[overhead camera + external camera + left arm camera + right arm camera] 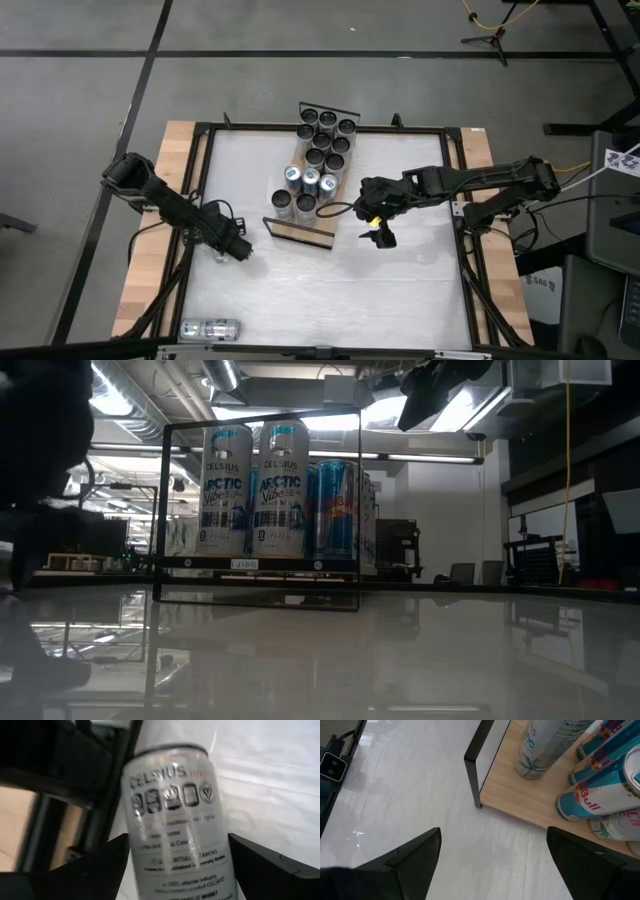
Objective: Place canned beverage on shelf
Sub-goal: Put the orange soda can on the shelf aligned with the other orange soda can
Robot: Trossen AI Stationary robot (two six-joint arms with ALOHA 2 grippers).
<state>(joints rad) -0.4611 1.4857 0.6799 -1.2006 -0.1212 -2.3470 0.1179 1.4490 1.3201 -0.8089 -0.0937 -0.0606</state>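
As things stand: the shelf [300, 232] is already well stocked, with a dense cluster of upright cans [320, 150] on it, yet the job looks unfinished to me, since two cans are off the board.
Can in hand: a white can [175, 820] sits right at the left gripper [240, 250], low over the table's left part, well apart from the shelf.
Left gripper state: set around that can; whether it actually presses on it I cannot tell.
Spare can: another pale can [210, 328] lies on its side near the table's front left corner, untouched.
Right gripper: the right gripper [381, 238] hangs spread wide and empty over the table [400, 300], just beside the shelf's near end.
What is left, as I judge it: carry the white can to a free spot on the board, set it upright, then deal with the lying one.
Free room: bare wood shows at the near end, by the rail.
Shelf material: pale, matt wood grain, a flat long board; a thin black wire rail [472, 770] stands square at its short end.
Can shapes: slim, tall cylinders with dark recessed tops; two white printed ones [250, 485] and blue-and-silver ones [600, 795] have smooth, glossy metal skins.
Table surface: white and faintly streaked, shiny enough to mirror the rail from table height.
Table edge: raw wood strips under a black frame.
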